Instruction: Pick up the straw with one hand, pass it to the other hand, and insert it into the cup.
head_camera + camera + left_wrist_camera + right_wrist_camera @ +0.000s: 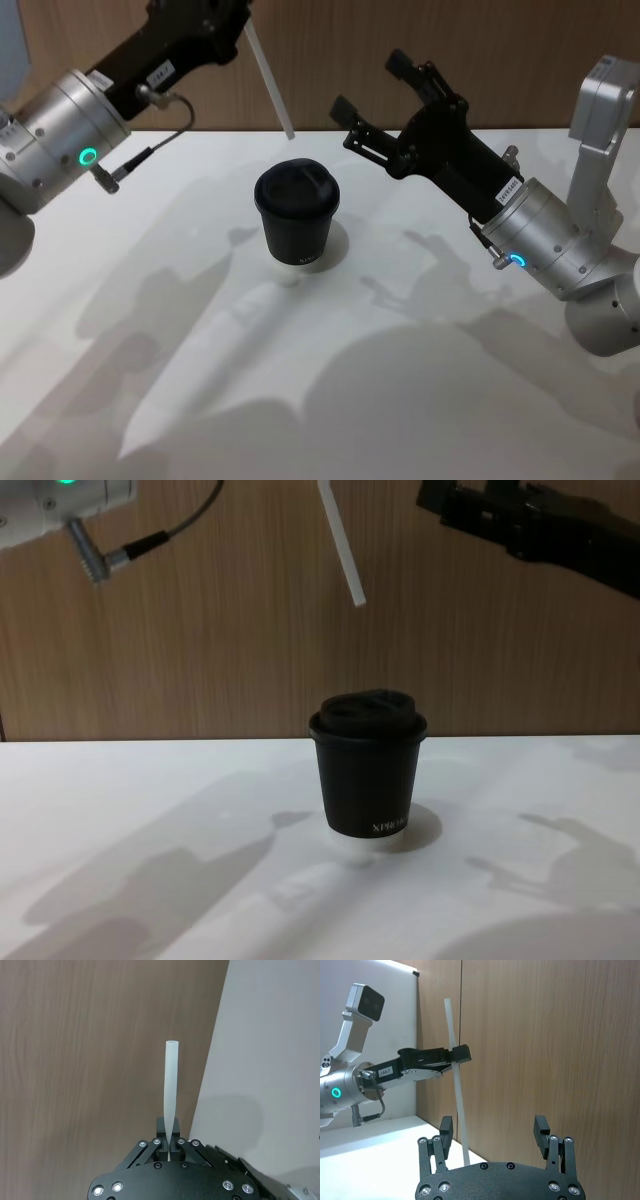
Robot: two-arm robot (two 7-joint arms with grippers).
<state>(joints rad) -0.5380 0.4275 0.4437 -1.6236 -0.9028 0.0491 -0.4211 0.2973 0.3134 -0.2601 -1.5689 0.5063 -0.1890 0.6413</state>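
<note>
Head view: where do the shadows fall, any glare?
Head view: soft overlapping arm shadows spread across the white table toward the camera, no harsh glare; the small black lidded paper cup stays readable. Chest view: the same shadows flank the cup; the thin white straw stands out against the wood wall.

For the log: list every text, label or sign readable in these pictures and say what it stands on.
"XPRIX", or close to it, blurred: white lettering low on the cup.
White sticker on the left gripper: printed characters, too small to read.
White sticker on the right gripper, near its wrist: too small to read.
No text on the straw or the table.
</note>
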